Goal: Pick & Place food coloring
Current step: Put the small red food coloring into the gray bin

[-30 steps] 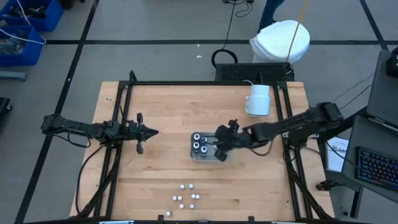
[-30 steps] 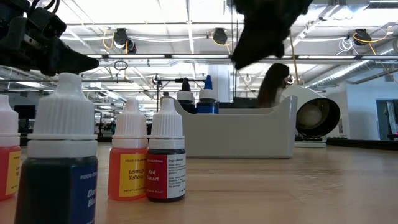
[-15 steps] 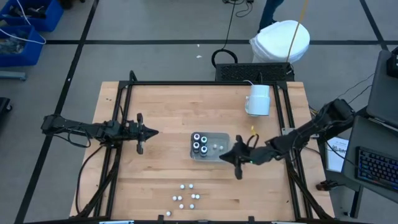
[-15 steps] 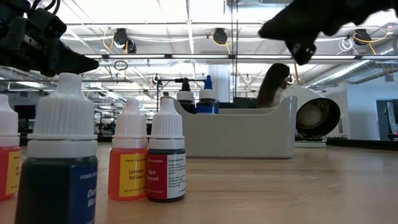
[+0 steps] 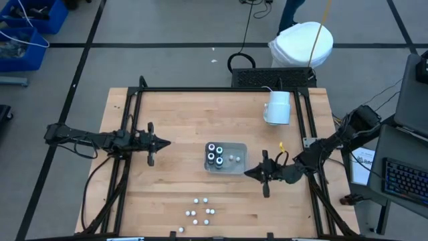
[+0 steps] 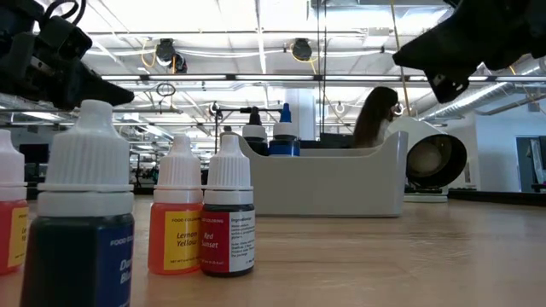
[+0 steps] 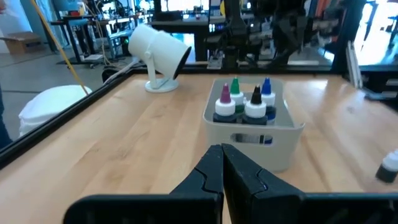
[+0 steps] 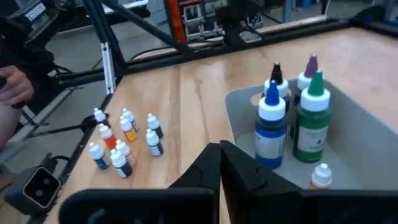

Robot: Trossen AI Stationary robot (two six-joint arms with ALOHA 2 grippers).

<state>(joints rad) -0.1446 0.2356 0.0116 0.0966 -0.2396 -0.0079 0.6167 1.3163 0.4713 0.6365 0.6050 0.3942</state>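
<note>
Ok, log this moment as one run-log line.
right gripper: shut, empty, beside tray | left gripper: shut, waiting | small bottle: in tray | dropper bottles: on table

Bright, even overhead light covers the wooden table in the high view, with only faint shadows. In the low view, ceiling lamps glare white, and the nearest dropper bottle is blurred. Both wrist views are slightly soft, with hazy backgrounds.

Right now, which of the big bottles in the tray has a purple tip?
The far one in the tray, behind the green-tipped bottle. Its tip is purple; the others have green, blue and black tips.
</note>
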